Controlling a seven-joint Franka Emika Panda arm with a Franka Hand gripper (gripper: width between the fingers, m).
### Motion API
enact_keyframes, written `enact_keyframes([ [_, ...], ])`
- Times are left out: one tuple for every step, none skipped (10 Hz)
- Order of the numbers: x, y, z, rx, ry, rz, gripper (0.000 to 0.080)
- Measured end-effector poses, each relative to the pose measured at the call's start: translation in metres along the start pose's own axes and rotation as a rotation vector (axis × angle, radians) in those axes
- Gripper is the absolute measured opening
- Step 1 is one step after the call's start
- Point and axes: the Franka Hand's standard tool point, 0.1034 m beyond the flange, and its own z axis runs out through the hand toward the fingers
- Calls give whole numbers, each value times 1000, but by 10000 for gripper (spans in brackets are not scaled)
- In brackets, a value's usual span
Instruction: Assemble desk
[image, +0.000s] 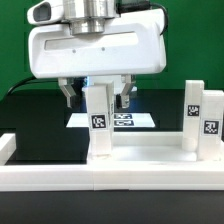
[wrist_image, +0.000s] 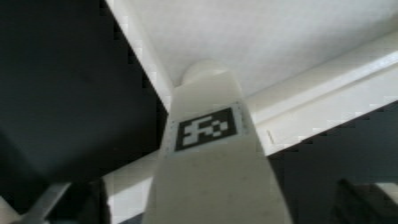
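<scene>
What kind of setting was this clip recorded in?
Probably a robotics lab bench: a black table against a green backdrop, a flat white marker board, and white plastic square leg posts with black-and-white tags.

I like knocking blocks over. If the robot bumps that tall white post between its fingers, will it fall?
Probably, if bumped high. The post stands upright, tall and narrow on a small base, so it looks tippy. It looks like stiff plastic, so it shouldn't bend. Its flat square sides mean it likely won't roll.

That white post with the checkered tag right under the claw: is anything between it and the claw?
Nothing visible. The leg post stands upright directly below the gripper, its top between the open fingers.
</scene>
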Motion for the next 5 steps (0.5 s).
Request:
enact_keyframes([
  [0, 0, 0, 1, 0, 29, 555],
  [0, 0, 0, 1, 0, 113, 373],
  [0, 0, 0, 1, 0, 177, 287],
  [0, 0, 0, 1, -1, 242, 287],
  [0, 0, 1, -1, 0, 359, 287],
])
